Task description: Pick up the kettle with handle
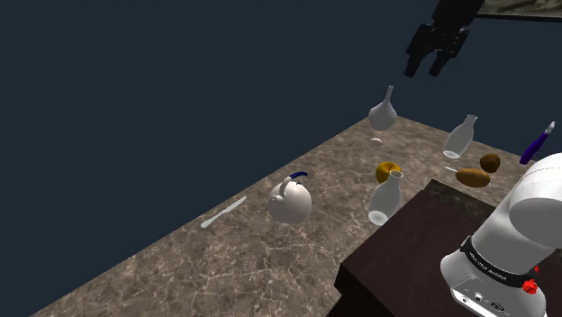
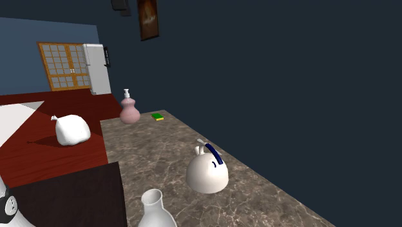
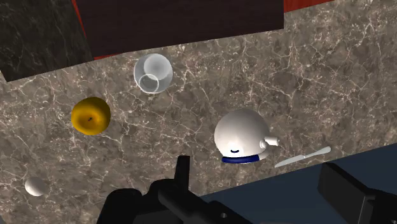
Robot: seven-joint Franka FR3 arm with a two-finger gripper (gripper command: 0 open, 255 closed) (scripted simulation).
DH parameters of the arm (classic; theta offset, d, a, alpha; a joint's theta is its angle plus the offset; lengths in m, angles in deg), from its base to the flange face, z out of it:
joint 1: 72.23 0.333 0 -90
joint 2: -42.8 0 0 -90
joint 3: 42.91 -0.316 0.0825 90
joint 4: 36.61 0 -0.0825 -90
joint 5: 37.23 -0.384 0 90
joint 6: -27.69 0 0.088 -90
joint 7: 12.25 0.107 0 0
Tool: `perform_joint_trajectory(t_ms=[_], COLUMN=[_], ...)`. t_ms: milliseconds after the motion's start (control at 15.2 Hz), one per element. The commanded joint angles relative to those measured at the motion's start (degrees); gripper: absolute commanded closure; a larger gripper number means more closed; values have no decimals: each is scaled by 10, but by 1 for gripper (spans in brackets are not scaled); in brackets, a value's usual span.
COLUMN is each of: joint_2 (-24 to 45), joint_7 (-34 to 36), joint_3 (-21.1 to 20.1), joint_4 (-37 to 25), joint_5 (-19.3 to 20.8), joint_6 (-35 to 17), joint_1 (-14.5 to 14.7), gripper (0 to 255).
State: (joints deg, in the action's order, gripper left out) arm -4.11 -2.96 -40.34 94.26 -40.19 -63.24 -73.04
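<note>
Black jaws gape over round white kettle (image 3: 240,130) on veined stone (image 3: 318,76).

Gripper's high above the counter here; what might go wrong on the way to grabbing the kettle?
The open gripper hangs far above the kettle, so a slightly off descent may miss its thin blue handle and slide off the round body. The knife beside it might get bumped.
</note>
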Motion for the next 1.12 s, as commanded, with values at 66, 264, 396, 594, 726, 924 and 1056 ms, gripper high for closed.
perform_joint_trajectory(t_ms=[66,264,396,594,726,924,1056], joint_2=[0,8,19,45,68,113,148], joint_7=[23,91,136,203,249,318,366], joint_3=[-13,-52,-78,-119,-147,-189,-216], joint_4=[15,55,77,101,112,120,120], joint_5=[-6,-24,-36,-52,-61,-70,-71], joint_6=[-16,-66,-101,-154,-189,-243,-279], joint_1=[-3,-12,-17,-25,-32,-44,-53], gripper=[0,0,0,0,0,0,0])
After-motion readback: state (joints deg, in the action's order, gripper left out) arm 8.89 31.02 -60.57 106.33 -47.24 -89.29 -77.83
